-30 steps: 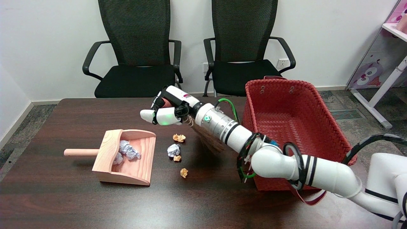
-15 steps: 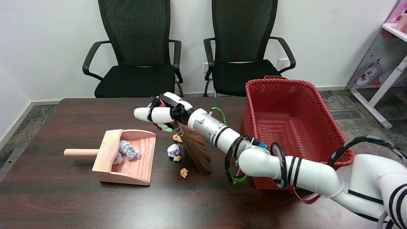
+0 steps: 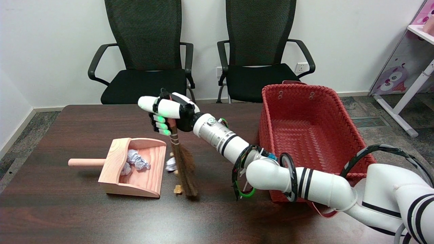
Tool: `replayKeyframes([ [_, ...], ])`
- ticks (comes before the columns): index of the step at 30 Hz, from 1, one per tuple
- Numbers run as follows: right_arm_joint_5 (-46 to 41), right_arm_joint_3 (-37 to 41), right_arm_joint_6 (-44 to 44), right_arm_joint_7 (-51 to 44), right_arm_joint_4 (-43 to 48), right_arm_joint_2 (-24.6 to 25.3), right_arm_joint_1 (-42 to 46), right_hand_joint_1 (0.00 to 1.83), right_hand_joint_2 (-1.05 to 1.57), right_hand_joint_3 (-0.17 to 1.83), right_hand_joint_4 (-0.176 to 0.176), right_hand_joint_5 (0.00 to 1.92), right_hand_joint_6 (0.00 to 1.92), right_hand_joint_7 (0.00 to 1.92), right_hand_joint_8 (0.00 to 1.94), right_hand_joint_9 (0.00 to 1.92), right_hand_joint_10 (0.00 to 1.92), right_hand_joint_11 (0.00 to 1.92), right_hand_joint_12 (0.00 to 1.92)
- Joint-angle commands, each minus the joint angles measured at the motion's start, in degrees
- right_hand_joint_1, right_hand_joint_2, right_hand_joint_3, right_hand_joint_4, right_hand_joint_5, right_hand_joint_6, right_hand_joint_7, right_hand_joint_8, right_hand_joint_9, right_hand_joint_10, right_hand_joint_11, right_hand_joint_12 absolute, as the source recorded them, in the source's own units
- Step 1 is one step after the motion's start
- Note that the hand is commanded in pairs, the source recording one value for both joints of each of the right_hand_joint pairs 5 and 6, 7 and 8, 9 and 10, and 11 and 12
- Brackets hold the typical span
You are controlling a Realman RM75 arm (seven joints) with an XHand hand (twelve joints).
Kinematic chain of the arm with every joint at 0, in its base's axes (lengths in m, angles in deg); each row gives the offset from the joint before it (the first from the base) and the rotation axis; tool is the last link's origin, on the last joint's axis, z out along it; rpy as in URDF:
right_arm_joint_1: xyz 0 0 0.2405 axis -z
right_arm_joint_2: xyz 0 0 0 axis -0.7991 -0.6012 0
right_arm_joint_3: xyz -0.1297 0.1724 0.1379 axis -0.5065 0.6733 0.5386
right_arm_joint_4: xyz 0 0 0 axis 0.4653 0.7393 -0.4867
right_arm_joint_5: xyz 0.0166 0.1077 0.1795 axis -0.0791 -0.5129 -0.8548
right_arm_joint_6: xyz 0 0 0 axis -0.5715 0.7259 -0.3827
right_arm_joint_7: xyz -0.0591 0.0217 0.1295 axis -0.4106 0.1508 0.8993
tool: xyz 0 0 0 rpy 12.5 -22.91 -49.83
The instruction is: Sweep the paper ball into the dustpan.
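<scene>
My right hand [image 3: 166, 113] grips the handle of a small brown broom [image 3: 184, 166], whose bristles hang down to the table just right of the wooden dustpan [image 3: 117, 159]. A white paper ball [image 3: 170, 164] lies pressed between the bristles and the dustpan's open mouth. Small tan paper balls [image 3: 177, 189] lie at the bristles' left edge, partly hidden. Inside the dustpan rest crumpled white paper balls [image 3: 137, 159]. The dustpan's round handle points left.
A red woven basket [image 3: 307, 112] stands on the table's right side, close behind my forearm. Two black office chairs [image 3: 149, 51] stand beyond the far edge. A white desk leg shows at the far right.
My hand swung left and rose slightly, turning the broom upright. The bristles swept the loose paper balls left toward the dustpan's mouth.
</scene>
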Motion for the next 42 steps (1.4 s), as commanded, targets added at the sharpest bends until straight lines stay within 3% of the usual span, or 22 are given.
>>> replayKeyframes([
  [1, 6.48, -2.41, 10.71, 26.98, 0.82, 1.25, -1.26, 0.88, 1.5, 0.77, -0.002, 1.92, 1.92, 1.92, 1.92, 1.92, 1.92, 1.92, 1.92],
  [7, 8.89, -2.41, 16.43, 36.04, -1.34, -0.06, 0.31, 0.88, 1.48, 0.82, -0.002, 1.92, 1.92, 1.92, 1.92, 1.92, 1.92, 1.92, 1.92],
  [22, 13.28, -1.62, 37.79, 38.19, -6.56, -7.73, 4.02, 0.91, 1.32, 1.06, -0.001, 1.92, 1.92, 1.92, 1.92, 1.92, 1.92, 1.92, 1.92],
  [42, 14.61, 3.46, 38.26, 37.4, -2.8, -15.28, 5.07, 0.91, 1.35, 1.02, 0.0, 1.92, 1.92, 1.92, 1.92, 1.92, 1.92, 1.92, 1.92],
])
